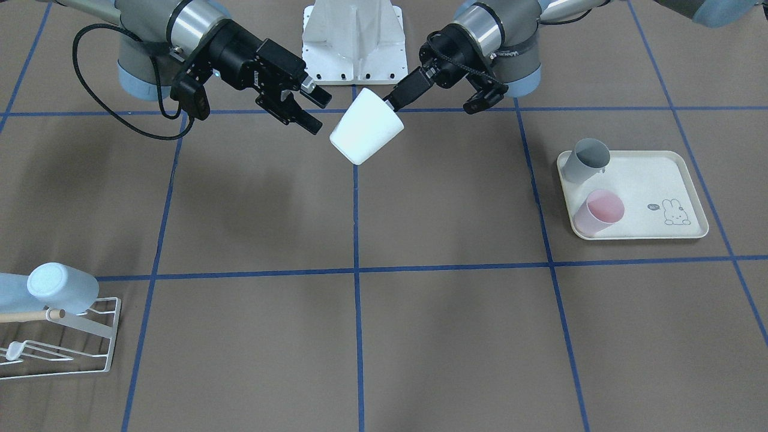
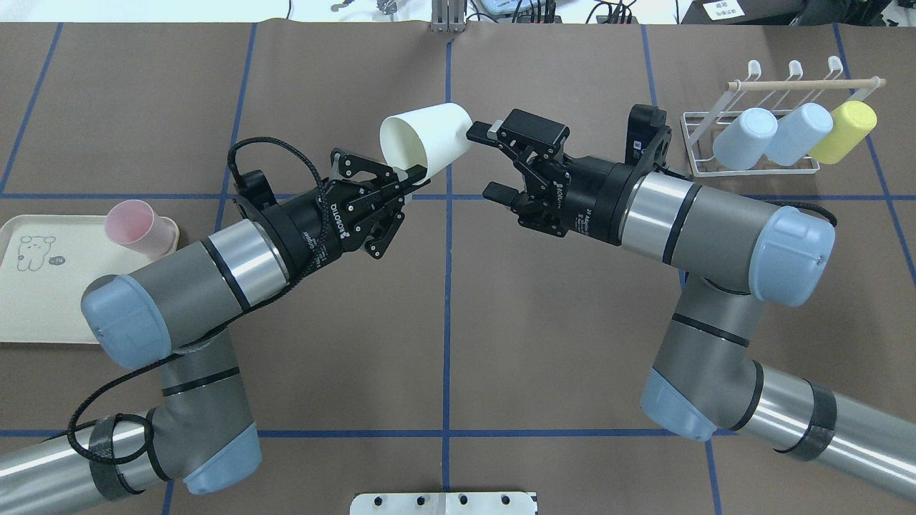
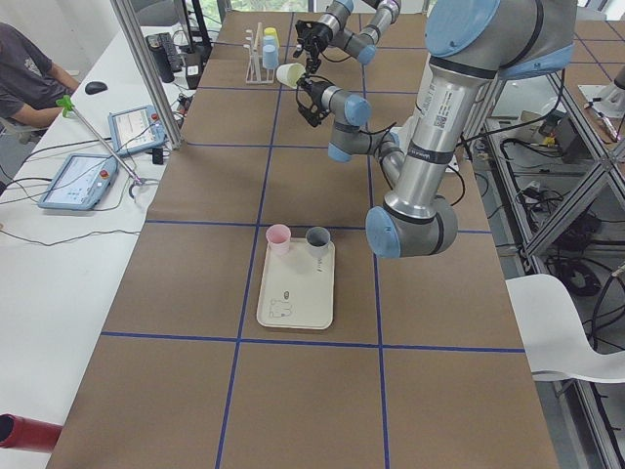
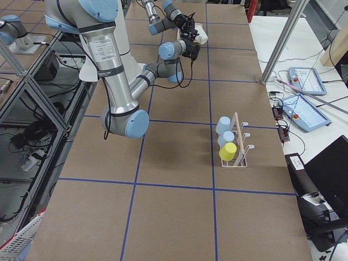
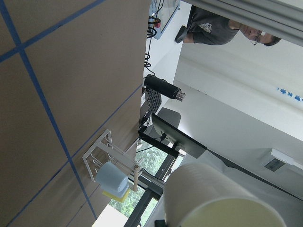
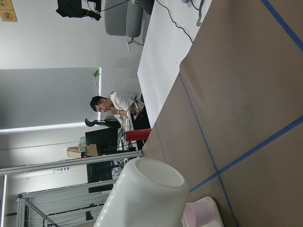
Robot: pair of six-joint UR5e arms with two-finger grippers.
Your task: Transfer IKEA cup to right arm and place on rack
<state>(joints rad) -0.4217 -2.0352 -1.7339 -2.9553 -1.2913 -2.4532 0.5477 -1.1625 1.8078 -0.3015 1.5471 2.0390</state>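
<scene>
IKEA cup, white, is hanging in mid-air over the table's centre line. It is tilting, mouth facing the left arm and base pointing at the right arm. Holding it is the left gripper, clamped on the rim at the mouth. Facing it is the right gripper, jaws spread wide. Its upper finger is sitting just beside the cup's base and its lower finger is off to the side, so it is not enclosing the cup yet.

Handover judgement: the right gripper is needing to come forward until both fingers are straddling the body, apart from the left's pinch. It should be closing firmly before the left is letting go. The cup looks smooth and tapered, so gripping too near the narrow base is risking a slip-out; mid-body looks safer.

At the far right the rack is already carrying two pale blue cups and a yellow cup. A free prong is hard to make out.

Covering the table is brown paper with a blue tape grid. On the left a cream rabbit-print tray is holding a pink cup and a grey cup. In the room a person is sitting at a white side bench with tablets, and a white chair is standing behind the robot.
</scene>
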